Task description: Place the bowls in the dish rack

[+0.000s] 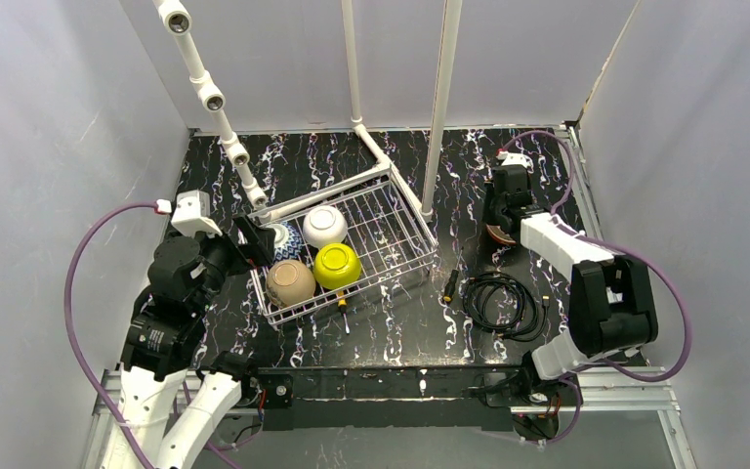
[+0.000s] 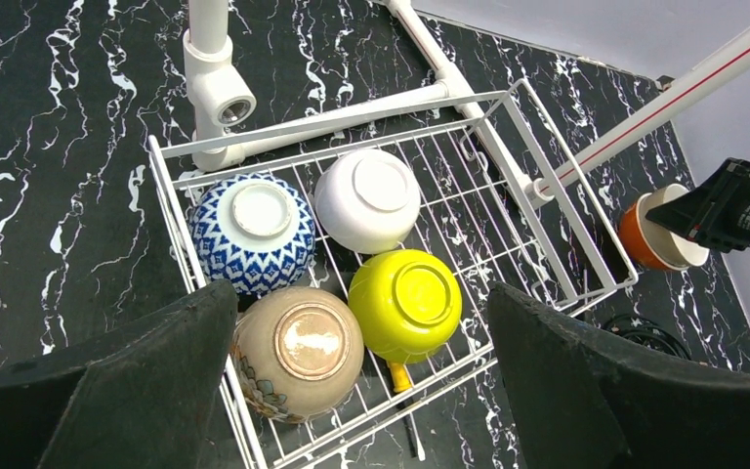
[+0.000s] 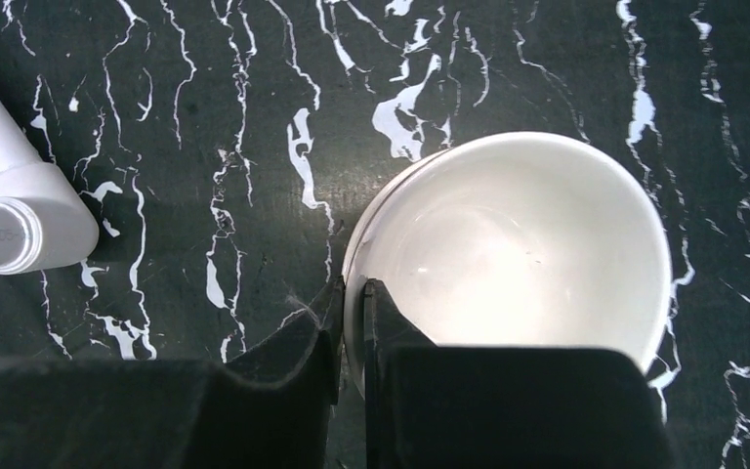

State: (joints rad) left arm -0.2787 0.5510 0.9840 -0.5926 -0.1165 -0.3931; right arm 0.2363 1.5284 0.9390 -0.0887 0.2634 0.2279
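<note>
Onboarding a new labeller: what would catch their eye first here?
Upside down in the mid-table white wire dish rack sit a blue-white patterned bowl, a white bowl, a tan bowl and a yellow-green bowl. Right of it, the right gripper is shut on the rim of an orange bowl with white inside; the open left gripper hangs over the rack's left edge.

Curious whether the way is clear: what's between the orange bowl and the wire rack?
A slanting white pipe stands between the orange bowl and the dish rack; a screwdriver also lies between them. The left wrist view shows it.
</note>
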